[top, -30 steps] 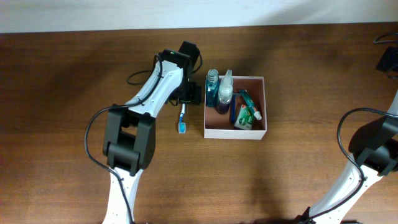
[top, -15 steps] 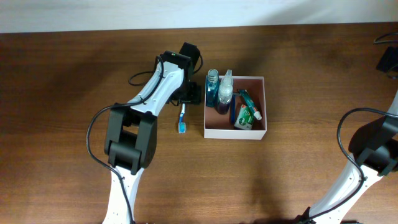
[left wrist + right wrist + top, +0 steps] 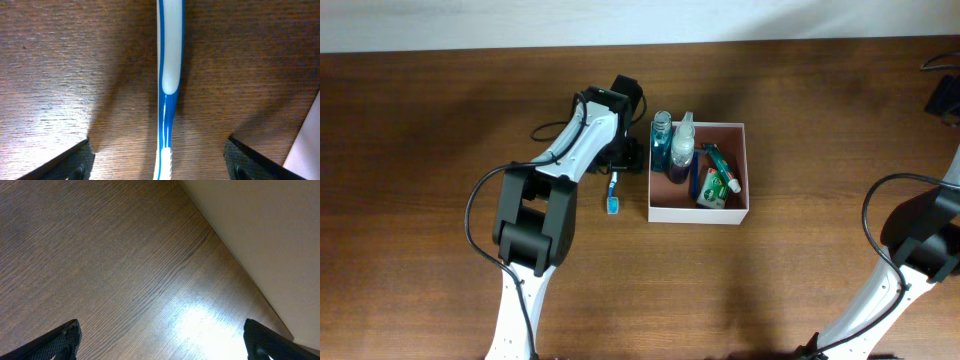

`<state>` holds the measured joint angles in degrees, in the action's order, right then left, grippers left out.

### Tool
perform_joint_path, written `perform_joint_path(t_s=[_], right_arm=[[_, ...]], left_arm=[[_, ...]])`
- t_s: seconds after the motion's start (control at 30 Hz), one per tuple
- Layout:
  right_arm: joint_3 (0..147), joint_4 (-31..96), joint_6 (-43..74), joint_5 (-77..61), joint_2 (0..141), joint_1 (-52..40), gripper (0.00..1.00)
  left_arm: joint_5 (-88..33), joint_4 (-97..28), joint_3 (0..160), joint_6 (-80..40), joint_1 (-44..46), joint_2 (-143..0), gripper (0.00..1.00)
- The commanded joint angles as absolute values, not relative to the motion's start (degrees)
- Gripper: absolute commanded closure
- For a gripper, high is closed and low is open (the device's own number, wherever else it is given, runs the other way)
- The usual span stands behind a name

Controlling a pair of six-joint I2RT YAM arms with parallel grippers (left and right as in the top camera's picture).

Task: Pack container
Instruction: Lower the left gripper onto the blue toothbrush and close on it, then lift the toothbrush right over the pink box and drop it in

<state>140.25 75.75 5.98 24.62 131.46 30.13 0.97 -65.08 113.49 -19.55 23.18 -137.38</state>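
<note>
The container [image 3: 740, 212], a shallow white box with a pinkish-brown inside, sits right of centre and holds blue bottles [image 3: 661, 142], a clear spray bottle [image 3: 682, 145] and a toothpaste box [image 3: 716, 190]. A blue and white toothbrush [image 3: 613, 192] lies on the table just left of the container. My left gripper [image 3: 618, 160] hangs over its handle end. In the left wrist view the toothbrush [image 3: 169, 75] runs between my wide-open fingers [image 3: 75, 162], which do not touch it. My right gripper [image 3: 160, 345] is open over bare wood near the table's edge.
The container's white corner [image 3: 306, 150] shows at the right edge of the left wrist view, close to my right finger. A dark part of my right gripper shows above the table at the far right. A pale wall [image 3: 260, 230] runs beyond the table.
My left arm has lowered slightly over the toothbrush. The toothbrush and container have not moved.
</note>
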Motion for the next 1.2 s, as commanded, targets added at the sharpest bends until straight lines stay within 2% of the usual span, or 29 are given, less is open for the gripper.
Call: perform_joint_path(t_s=[0.0, 0.07, 0.2, 0.33, 0.47, 0.67, 0.93, 1.17], right_arm=[[139.81, 75.61, 6.28, 25.93, 131.52, 30.09, 0.01], [139.81, 75.61, 6.28, 25.93, 131.52, 30.09, 0.01], [139.81, 75.61, 6.28, 25.93, 131.52, 30.09, 0.01], [139.81, 75.61, 6.28, 25.93, 131.52, 30.09, 0.01], [139.81, 75.61, 6.28, 25.93, 131.52, 30.09, 0.01], [139.81, 75.61, 6.28, 25.93, 131.52, 30.09, 0.01], [139.81, 75.61, 6.28, 25.93, 131.52, 30.09, 0.01], [139.81, 75.61, 6.28, 25.93, 131.52, 30.09, 0.01]], left_arm=[[0.82, -65.10, 113.30, -19.70, 23.09, -138.76, 0.22], [0.84, -65.10, 113.30, -19.70, 23.03, -138.76, 0.40], [0.89, -65.10, 113.30, -19.70, 22.35, -138.76, 0.64], [1.06, -65.10, 113.30, -19.70, 21.34, -138.76, 0.78], [1.23, -65.06, 113.30, -19.68, 20.38, -138.76, 0.85], [1.23, -65.14, 113.43, -18.94, 19.31, -138.76, 0.91], [2.52, -67.09, 118.63, -15.70, 19.31, -138.76, 0.92], [6.15, -73.19, 129.64, -14.39, 19.31, -138.76, 0.91]])
